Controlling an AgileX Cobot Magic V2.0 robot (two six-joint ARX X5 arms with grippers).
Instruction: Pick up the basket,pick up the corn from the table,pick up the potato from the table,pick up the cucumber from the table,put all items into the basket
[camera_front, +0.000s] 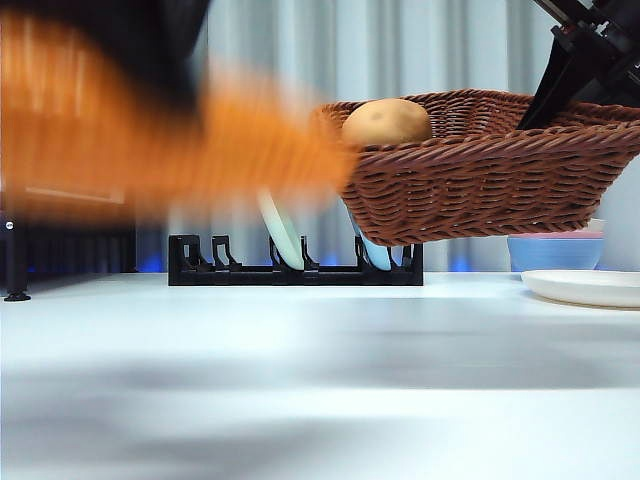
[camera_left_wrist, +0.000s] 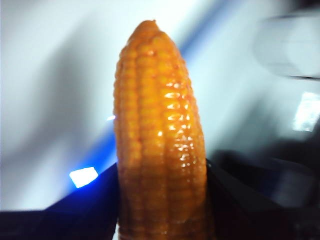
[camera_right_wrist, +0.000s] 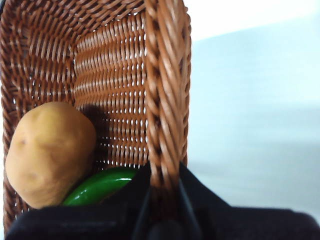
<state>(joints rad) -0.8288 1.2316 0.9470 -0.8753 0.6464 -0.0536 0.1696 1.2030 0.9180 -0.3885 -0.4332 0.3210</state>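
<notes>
Corn (camera_left_wrist: 160, 145) pinched between the left gripper (camera_left_wrist: 162, 200) jaws, long axis running straight out from the claw, tapered tip pointing away from it; glossy orange-yellow, rows of bumpy kernels catching the light. In the front view just an orange smear (camera_front: 150, 130), held up in the air, lying roughly level with the narrow end aimed at the basket (camera_front: 480, 190) and right by its rim. Basket itself up off the table (camera_front: 300, 370), brown woven wicker, flared sides, braided rim, with the right gripper (camera_right_wrist: 162, 200) clamped over one wall. Inside: potato (camera_right_wrist: 47, 152), smooth matte tan oval, and beside it, touching, a shiny green cucumber (camera_right_wrist: 100, 185), mostly hidden. Plain white matte tabletop underneath. Further back a black dish rack (camera_front: 295, 265) with plates, a blue bowl (camera_front: 555, 252), a white plate (camera_front: 585, 288), pale curtains behind.
</notes>
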